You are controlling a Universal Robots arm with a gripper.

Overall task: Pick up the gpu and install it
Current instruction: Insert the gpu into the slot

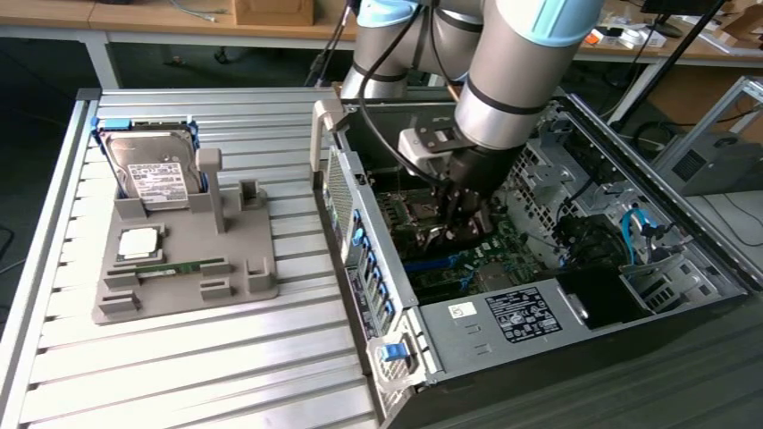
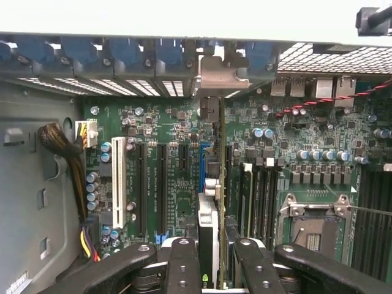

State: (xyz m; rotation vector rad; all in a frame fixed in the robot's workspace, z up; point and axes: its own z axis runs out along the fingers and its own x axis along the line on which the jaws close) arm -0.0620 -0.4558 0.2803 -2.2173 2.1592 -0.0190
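A robotics lab: slatted metal workbench [image 1: 179,375], open computer case [image 1: 477,344], cable-strewn wooden desks [image 1: 131,16] behind.

The arm [image 1: 513,80] is showing off thick silver-grey tubes, with pale blue caps ringing its joints. A black cable [image 1: 379,67] is trailing down alongside it, and a small grey box [image 1: 427,145] is sitting at the wrist. The gripper [image 2: 214,248] is wearing all black, its chunky linked fingers [image 2: 182,263] gleaming with round screw heads.

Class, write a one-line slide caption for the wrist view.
Fingers grip the gpu edge-on, lined up along the green motherboard expansion slots inside the open computer case.
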